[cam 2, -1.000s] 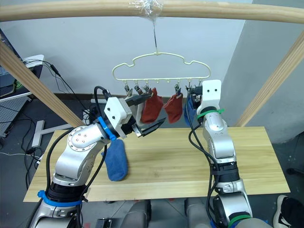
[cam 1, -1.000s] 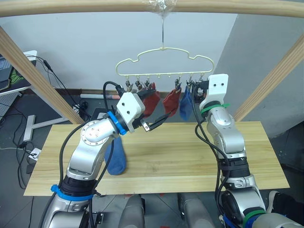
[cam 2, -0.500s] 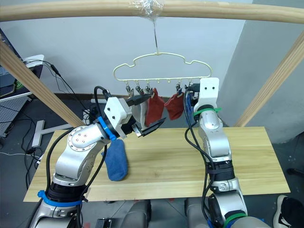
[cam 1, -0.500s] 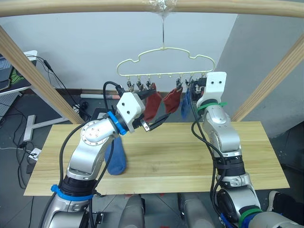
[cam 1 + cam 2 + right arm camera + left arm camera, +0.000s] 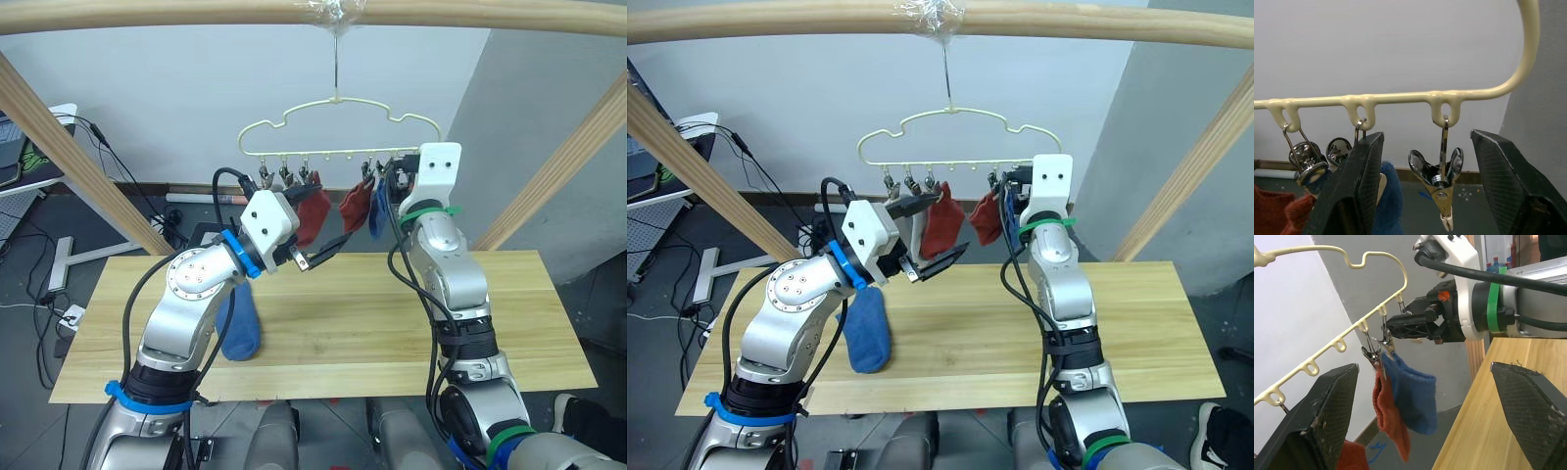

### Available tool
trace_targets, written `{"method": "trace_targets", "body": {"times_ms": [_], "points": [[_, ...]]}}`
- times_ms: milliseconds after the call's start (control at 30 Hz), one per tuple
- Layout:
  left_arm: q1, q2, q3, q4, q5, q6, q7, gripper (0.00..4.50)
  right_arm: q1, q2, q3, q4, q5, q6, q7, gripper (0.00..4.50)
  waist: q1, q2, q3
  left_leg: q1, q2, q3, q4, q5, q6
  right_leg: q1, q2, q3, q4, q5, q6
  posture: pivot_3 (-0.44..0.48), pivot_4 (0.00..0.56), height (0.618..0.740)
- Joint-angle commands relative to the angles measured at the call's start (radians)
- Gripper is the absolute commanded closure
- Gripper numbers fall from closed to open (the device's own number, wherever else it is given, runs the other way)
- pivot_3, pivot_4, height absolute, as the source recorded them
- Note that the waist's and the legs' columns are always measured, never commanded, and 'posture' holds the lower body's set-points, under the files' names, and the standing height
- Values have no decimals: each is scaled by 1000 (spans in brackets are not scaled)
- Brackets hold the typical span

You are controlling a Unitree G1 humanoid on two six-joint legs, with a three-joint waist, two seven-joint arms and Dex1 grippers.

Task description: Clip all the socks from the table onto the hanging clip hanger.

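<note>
Clip hanger (image 5: pixel 338 127) is hung at upper centre; red and blue socks are already clipped, while one blue sock (image 5: pixel 240 323) is left on the table (image 5: pixel 372 323), lower left. Right gripper (image 5: pixel 1422 196) is raised with fingers spread around the end clip (image 5: pixel 1442 178), likely to squeeze it open. Left gripper (image 5: pixel 1425 416) is parked mid-frame, open and empty, kept near the hanger

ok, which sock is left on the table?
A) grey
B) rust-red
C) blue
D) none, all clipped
C: a blue sock lies on the table under the left arm, while the other socks in view hang from the hanger.
</note>
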Motion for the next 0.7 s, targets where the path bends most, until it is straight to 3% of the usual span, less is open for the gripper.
{"method": "trace_targets", "body": {"times_ms": [33,100,333,700], "points": [[0,-2,3,-58,-10,-1,10,0,-25,11,-19,-9,-6,-20,-28,1738,1,0,0,0,0,0,0,0,0,0,0,0,0,0,0,96,240,740],[0,-2,3,-59,-11,0,10,0,-27,11,-21,-5,-9,-21,-32,2137,2,0,0,0,0,0,0,0,0,0,0,0,0,0,0,96,240,740],[-1,-4,2,-64,-11,4,12,0,-32,10,-17,1,-14,-26,-34,4413,3,0,0,0,0,0,0,0,0,0,0,0,0,0,0,97,242,740],[7,-7,1,-67,-5,6,12,0,-35,-27,-2,-8,-11,-2,37,4479,3,0,0,0,0,0,0,0,0,0,0,0,0,0,0,94,246,740]]}}
